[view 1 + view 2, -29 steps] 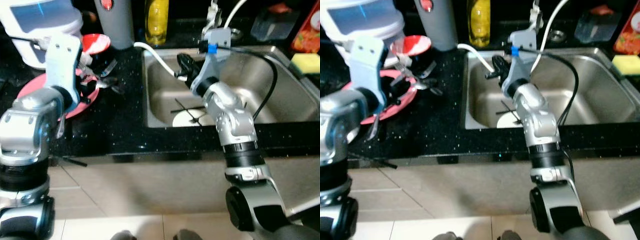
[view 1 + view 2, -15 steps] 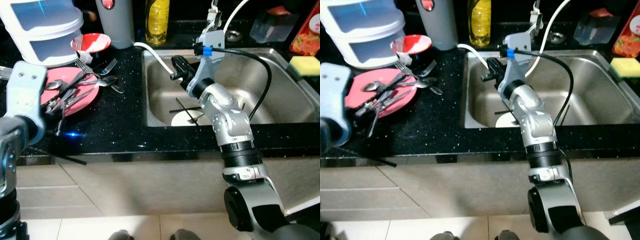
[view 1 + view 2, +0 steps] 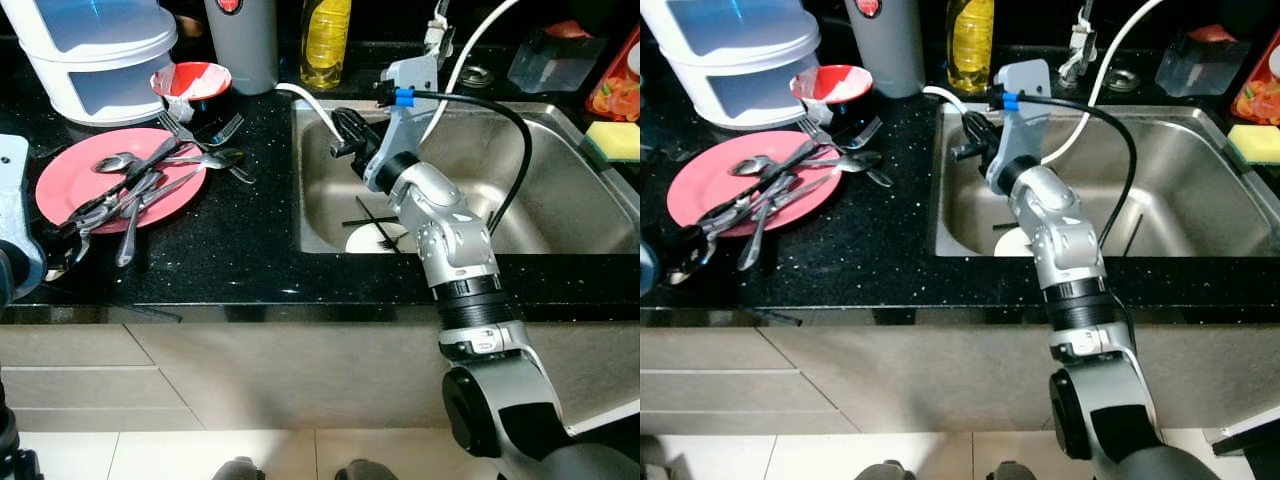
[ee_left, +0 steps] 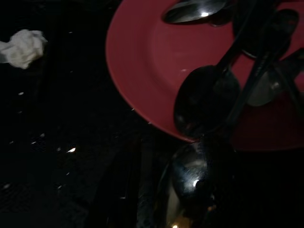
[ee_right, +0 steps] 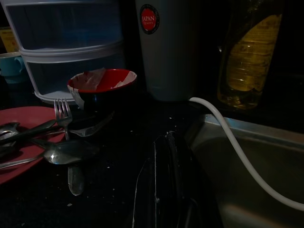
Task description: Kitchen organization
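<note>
The right gripper [image 3: 966, 140] hangs over the sink's [image 3: 1160, 170] 9 o'clock rim, its jaws drawn narrow with nothing between them; in the right wrist view the 2 black fingers [image 5: 164, 180] lie pressed together, aimed across the black desk [image 3: 240, 240]. The silver right arm rises from 6 o'clock, bends at the elbow over the desk's front edge, and slants up toward 11 o'clock, a black cable looping from its wrist. A white hose [image 3: 305, 100] curves just beside the jaws. A white dish [image 3: 372, 238] lies on the sink floor under the forearm.

The left gripper [image 4: 156, 190] sits low at the desk's 9 o'clock edge, just off the pink plate [image 3: 70, 190]; whether its jaws are open or closed, I cannot tell, as the left wrist view is very dark. The plate carries a heap of spoons and forks [image 3: 130, 195], with more forks [image 3: 210, 135] on the desk at its 2 o'clock. A crumpled white scrap [image 4: 21, 47] lies on the desk near the plate.

Beyond the plate stand a red bowl [image 3: 190, 80], a white stacked container [image 3: 95, 50], a grey canister [image 3: 245, 40] and a yellow bottle [image 3: 327, 40]. A yellow sponge [image 3: 615, 140] rests at the sink's 3 o'clock.
</note>
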Motion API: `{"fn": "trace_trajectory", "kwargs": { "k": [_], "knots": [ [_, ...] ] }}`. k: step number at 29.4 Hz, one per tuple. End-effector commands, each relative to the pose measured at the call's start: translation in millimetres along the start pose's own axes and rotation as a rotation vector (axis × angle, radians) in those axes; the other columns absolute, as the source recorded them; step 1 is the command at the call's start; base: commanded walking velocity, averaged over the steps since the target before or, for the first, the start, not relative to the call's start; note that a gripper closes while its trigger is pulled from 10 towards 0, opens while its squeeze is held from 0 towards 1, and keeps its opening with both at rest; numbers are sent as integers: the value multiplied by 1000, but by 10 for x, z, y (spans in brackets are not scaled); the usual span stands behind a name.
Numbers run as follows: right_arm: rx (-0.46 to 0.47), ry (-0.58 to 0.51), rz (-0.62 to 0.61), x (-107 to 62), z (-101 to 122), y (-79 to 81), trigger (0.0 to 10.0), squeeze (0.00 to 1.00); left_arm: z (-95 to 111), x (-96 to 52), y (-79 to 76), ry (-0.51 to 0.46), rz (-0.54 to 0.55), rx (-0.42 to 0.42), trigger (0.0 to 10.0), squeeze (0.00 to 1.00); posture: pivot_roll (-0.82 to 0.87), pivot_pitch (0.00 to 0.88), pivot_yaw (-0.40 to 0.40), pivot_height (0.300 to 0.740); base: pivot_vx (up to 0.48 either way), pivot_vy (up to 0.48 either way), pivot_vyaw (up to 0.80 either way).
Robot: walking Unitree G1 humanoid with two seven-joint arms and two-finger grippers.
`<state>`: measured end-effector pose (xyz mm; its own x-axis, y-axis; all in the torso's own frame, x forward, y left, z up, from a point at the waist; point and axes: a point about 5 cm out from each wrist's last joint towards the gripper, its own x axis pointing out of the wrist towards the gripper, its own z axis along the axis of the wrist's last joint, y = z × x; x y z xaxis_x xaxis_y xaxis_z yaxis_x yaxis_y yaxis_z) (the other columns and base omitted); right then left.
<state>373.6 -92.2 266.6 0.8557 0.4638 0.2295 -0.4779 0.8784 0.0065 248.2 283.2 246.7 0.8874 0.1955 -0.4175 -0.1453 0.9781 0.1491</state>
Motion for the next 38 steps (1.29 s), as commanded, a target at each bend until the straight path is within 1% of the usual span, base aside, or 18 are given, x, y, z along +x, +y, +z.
{"fn": "trace_trajectory", "kwargs": {
  "k": [1,9,11,14,15,16,17,20,21,22,26,30,32,33,34,35,36,38],
  "knots": [
    [-7,-11,13,20,25,28,10000,0,9,29,-38,-2,-32,0,10000,0,190,38,-29,740,0,0,0],
    [-12,-12,3,0,20,-1,10000,0,75,97,-193,-35,-173,-24,10000,0,171,25,-19,740,0,0,0],
    [-13,-14,1,-1,23,-6,10000,0,67,127,-195,-29,-182,-28,10000,0,166,21,-15,740,0,0,0],
    [-15,-17,-2,-3,29,-14,10000,0,11,173,-169,1,-183,-42,9529,0,166,21,-15,740,0,0,0],
    [-16,-18,-3,-5,29,-18,10000,0,-20,191,-159,15,-186,-52,8078,0,162,19,-12,740,0,0,0],
    [-16,-17,-4,-5,27,-22,10000,0,-50,210,-150,28,-191,-62,7647,0,164,21,-14,740,0,0,0],
    [-16,-17,-5,-5,26,-24,10000,0,-89,231,-139,44,-193,-67,4863,0,164,23,-15,740,0,0,0],
    [-17,-16,-5,-4,26,-25,10000,0,-124,250,-125,60,-191,-72,4784,0,164,23,-15,740,0,0,0],
    [-17,-16,-4,-4,26,-24,10000,0,-166,266,-109,76,-187,-77,3569,0,164,23,-15,740,0,0,0],
    [-16,-17,-4,-3,27,-24,10000,0,-227,285,-92,99,-180,-84,0,0,164,27,-16,740,0,0,0],
    [-16,-17,-5,-3,28,-25,10000,0,-259,296,-87,111,-176,-87,0,0,164,27,-16,740,0,0,0],
    [-16,-16,-4,-2,28,-22,10000,0,-184,284,-110,70,-184,-101,0,0,165,33,-19,740,0,0,0],
    [-16,-16,-5,0,30,-22,10000,0,-17,242,-142,-37,-208,-105,0,0,165,35,-18,740,0,0,0],
    [-16,-16,-5,0,30,-22,10000,0,-17,242,-142,-37,-208,-105,0,0,165,35,-18,740,0,0,0],
    [-15,-16,-5,1,30,-22,10000,0,104,196,-170,-120,-230,-98,1255,0,165,35,-18,740,0,0,0],
    [-15,-17,-6,1,30,-20,10000,0,250,127,-204,-217,-252,-88,10000,0,164,36,-17,740,0,0,0],
    [-15,-17,-6,1,30,-20,10000,0,250,127,-204,-217,-252,-88,10000,0,164,36,-17,740,0,0,0],
    [-14,-17,-7,1,29,-19,10000,0,465,6,-257,-359,-278,-59,10000,0,164,36,-15,740,0,0,0]
  ]
}}
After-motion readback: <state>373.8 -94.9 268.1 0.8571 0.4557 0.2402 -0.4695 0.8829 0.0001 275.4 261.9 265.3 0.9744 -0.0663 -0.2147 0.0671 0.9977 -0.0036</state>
